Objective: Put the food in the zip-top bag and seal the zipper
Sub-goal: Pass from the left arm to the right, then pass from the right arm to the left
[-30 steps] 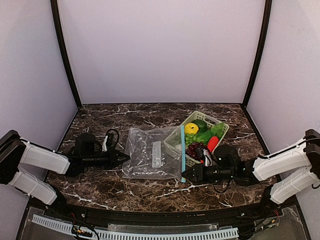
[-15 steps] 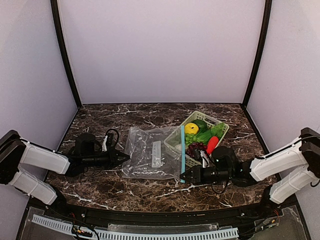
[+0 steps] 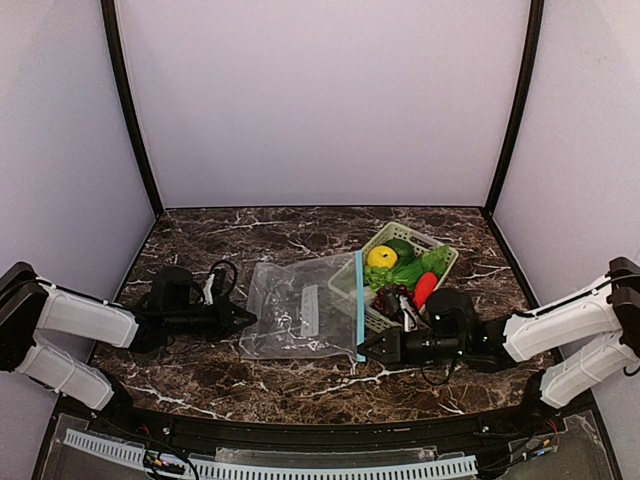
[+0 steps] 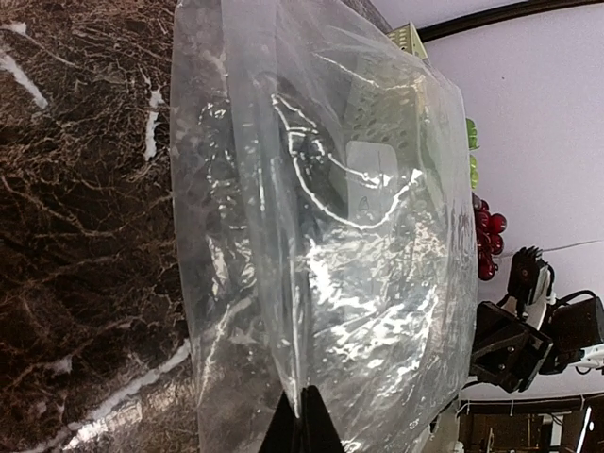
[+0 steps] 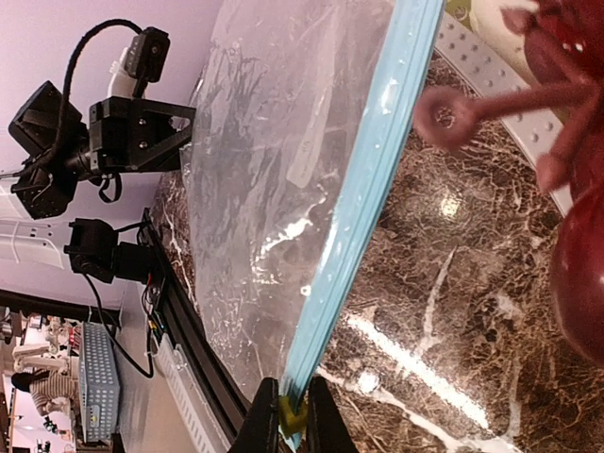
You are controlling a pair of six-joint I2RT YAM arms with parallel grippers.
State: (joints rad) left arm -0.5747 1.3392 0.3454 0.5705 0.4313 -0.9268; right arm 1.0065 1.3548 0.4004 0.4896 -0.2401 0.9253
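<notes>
Viewing from above, we see the clear bag (image 3: 300, 320) spread on the marble table (image 3: 250, 385) between the two arms. The left gripper (image 3: 245, 320) is pinched fully closed on the film at the bag's left edge. The right gripper (image 3: 362, 347) is pinched closed on the near end of the teal zipper (image 3: 359, 300). Just beside that zipper edge stands the green basket (image 3: 447, 255), where we find the lemon (image 3: 382, 257), pepper (image 3: 425, 288) and grapes (image 3: 392, 296).

The crinkled clear zip-top bag (image 3: 295, 322) lies with its teal zipper (image 3: 359, 300) beside the heaped toy food (image 3: 402, 272).
</notes>
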